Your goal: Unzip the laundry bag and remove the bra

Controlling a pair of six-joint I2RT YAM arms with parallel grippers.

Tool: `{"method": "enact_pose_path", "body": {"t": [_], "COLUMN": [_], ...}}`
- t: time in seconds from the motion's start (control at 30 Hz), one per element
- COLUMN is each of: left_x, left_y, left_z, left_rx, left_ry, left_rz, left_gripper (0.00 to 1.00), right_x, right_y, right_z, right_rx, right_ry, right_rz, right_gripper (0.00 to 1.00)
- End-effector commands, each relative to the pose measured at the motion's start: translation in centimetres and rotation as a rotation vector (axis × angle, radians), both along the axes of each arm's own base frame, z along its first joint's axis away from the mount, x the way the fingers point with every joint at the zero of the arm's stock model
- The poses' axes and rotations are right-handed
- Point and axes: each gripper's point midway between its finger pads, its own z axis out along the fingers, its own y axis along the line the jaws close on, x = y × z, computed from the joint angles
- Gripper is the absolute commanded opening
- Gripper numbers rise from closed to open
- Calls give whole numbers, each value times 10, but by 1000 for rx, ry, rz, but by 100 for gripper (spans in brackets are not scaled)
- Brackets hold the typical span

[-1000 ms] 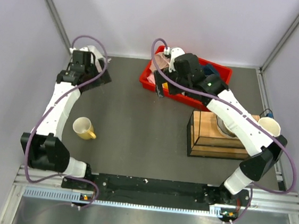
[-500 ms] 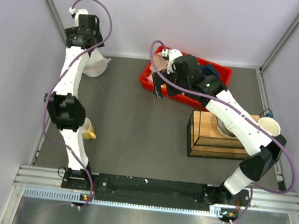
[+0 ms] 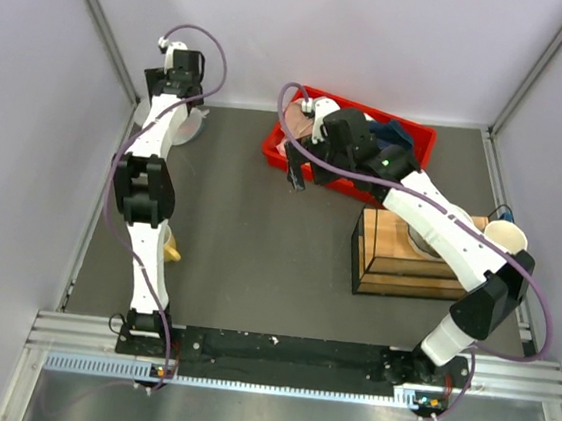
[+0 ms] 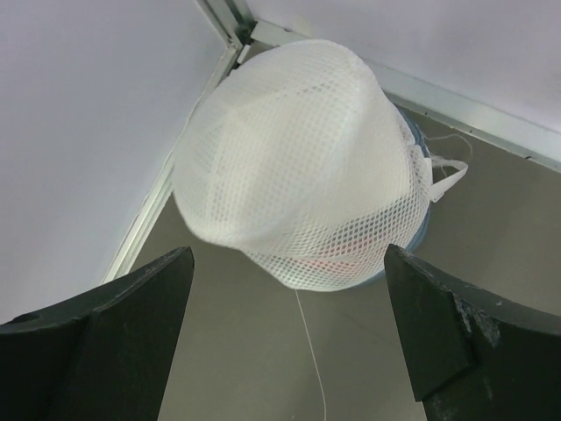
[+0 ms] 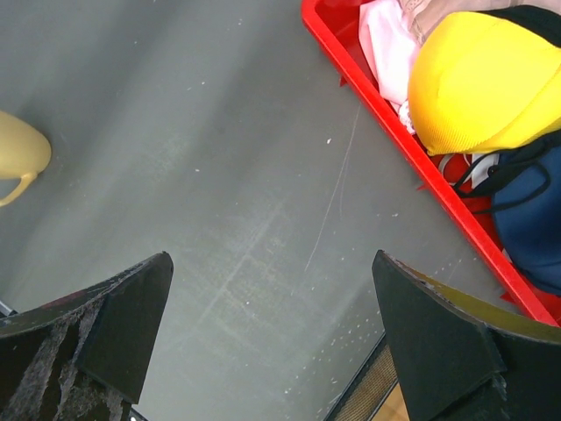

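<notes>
White mesh laundry bag [image 4: 298,167], dome-shaped, faint red showing through; both arms' jaws spread wide.

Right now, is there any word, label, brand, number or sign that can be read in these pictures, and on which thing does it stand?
None: no text can be read in any view.
The laundry bag shows only plain white mesh.
The red bin, the yellow cap and the wooden box show no print.
</notes>
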Motion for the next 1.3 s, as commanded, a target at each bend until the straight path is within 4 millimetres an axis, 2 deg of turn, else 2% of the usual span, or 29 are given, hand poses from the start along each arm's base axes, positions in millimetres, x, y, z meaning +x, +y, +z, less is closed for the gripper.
{"method": "enact_pose_path", "body": {"t": [0.0,0.13,0.2,0.53,0.57,0.6,0.67,0.7,0.8,0.93,1.0,1.03,1.07,1.1,1.13,1.17,1.23,1.27], "left_x": [27,36,41,56,58,59,60,59,58,54,49,45,40,36,30,22,12,2], "left_y": [24,37,35,38,38,37,35,35,34,28,21,17,6,-3,-9,-29,-47,-64], "left_z": [-2,-15,-19,-20,-20,-20,-19,-19,-20,-17,-4,-4,21,31,31,58,69,86], "left_rx": [28,22,34,56,53,46,36,33,24,-6,-20,-23,-16,-11,0,29,55,69], "left_ry": [-72,-70,-59,-92,-98,-100,-107,-107,-101,-100,-115,-108,-144,-155,-143,-174,-167,-175], "left_rz": [-16,-40,-89,-93,-93,-101,-104,-104,-105,-116,-121,-126,-138,-153,-164,-191,-224,-253], "left_gripper": [96,95,95,99,95,67,46,26,0,0,0,0,0,0,0,0,0,0], "right_x": [10,15,17,24,24,24,24,24,23,21,20,19,19,19,18,18,16,15], "right_y": [4,4,7,16,17,17,18,18,20,19,18,18,17,17,15,15,13,12], "right_z": [-4,-11,-16,-26,-28,-27,-28,-27,-26,-25,-22,-21,-20,-19,-19,-18,-16,-16], "right_rx": [-3,-22,-31,-36,-37,-33,-31,-27,-17,-8,-3,0,0,5,3,6,12,17], "right_ry": [-24,-16,-10,14,19,21,25,26,30,36,34,33,30,30,28,29,27,31], "right_rz": [-16,-31,-30,-29,-26,-28,-25,-30,-30,-32,-33,-34,-39,-42,-43,-49,-53,-58], "right_gripper": [99,99,99,99,99,99,99,99,99,99,99,99,99,99,99,99,99,99]}}
